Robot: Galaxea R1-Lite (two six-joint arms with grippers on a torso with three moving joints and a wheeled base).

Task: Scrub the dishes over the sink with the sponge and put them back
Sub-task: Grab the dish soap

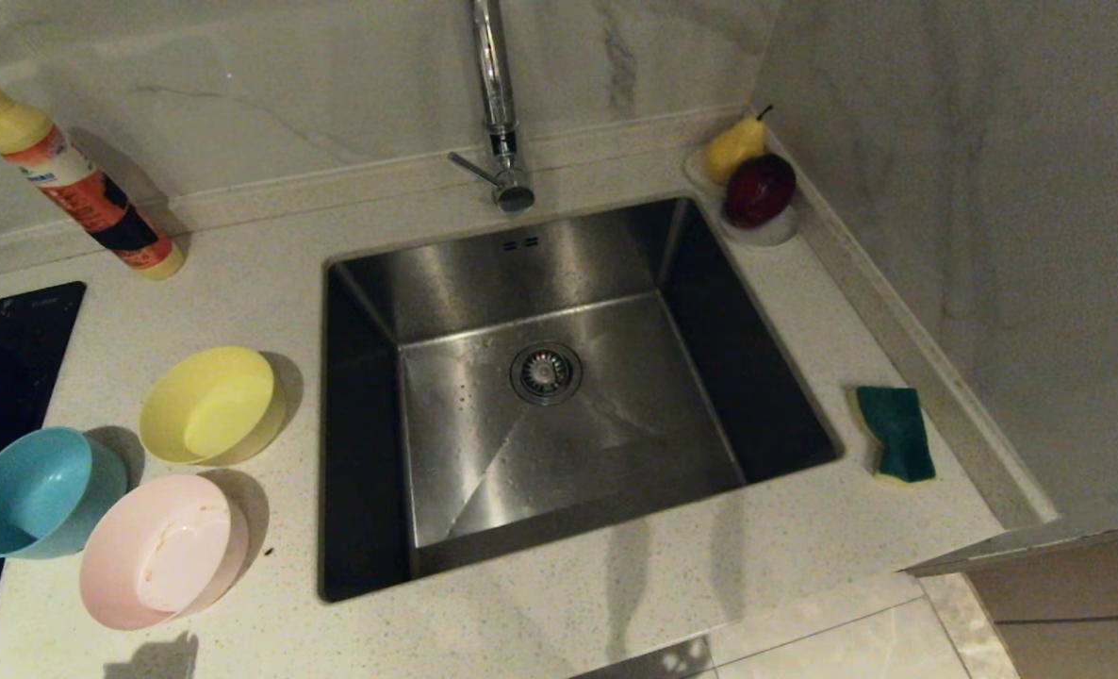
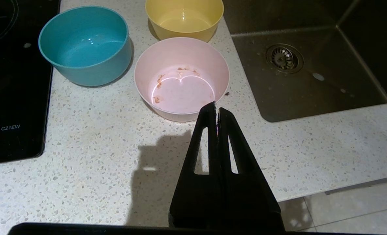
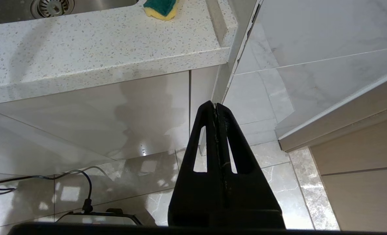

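Note:
Three bowls stand on the counter left of the sink point(image 1: 804, 387): a yellow bowl point(image 1: 206, 405) point(image 2: 184, 18), a light blue bowl point(image 1: 36, 492) point(image 2: 84, 44) and a pale pink bowl point(image 1: 160, 552) point(image 2: 181, 78) with brownish smears inside. The sponge point(image 1: 895, 433) point(image 3: 161, 7), green face up, lies on the counter right of the basin. My left gripper point(image 2: 216, 108) hangs shut and empty over the counter's front edge, just short of the pink bowl. My right gripper point(image 3: 215, 104) is shut and empty, above counter level in front of the cabinet. Neither gripper shows in the head view.
A chrome tap point(image 1: 498, 104) rises behind the basin. A white dish with a pear point(image 1: 734, 146) and a dark red fruit point(image 1: 759, 190) stands at the back right corner. A detergent bottle point(image 1: 73, 179) leans at the back left. A black hob point(image 1: 3, 377) borders the bowls.

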